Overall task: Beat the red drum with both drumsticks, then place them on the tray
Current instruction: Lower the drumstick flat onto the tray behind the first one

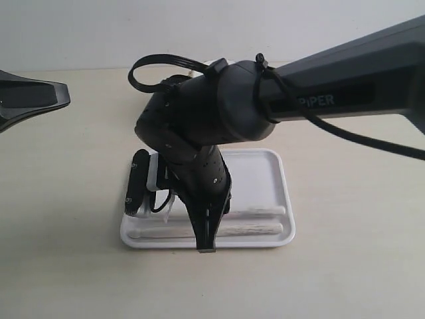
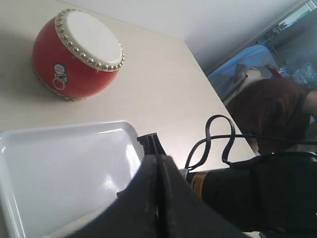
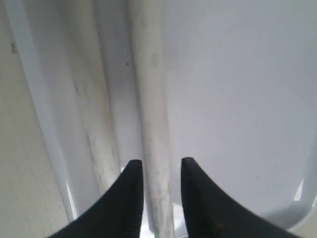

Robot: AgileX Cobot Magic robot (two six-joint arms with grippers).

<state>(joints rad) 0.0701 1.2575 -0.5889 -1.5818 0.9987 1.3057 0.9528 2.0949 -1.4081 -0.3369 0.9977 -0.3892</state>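
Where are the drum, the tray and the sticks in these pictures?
red drum (image 2: 74,69), left wrist view, red side below the studs.
tray (image 1: 262,176), exterior view, bare floor.
drumsticks (image 3: 153,114), right wrist view, shaft of one stick.

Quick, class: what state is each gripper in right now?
Left gripper: closed, holding nothing.
Right gripper: open, jaws straddling a drumstick lying in the tray.

ext view: red drum (image 2: 74,54) hid behind R arm (image 1: 265,100) | drumsticks (image 1: 255,230) part-covered by R claw (image 1: 207,246)
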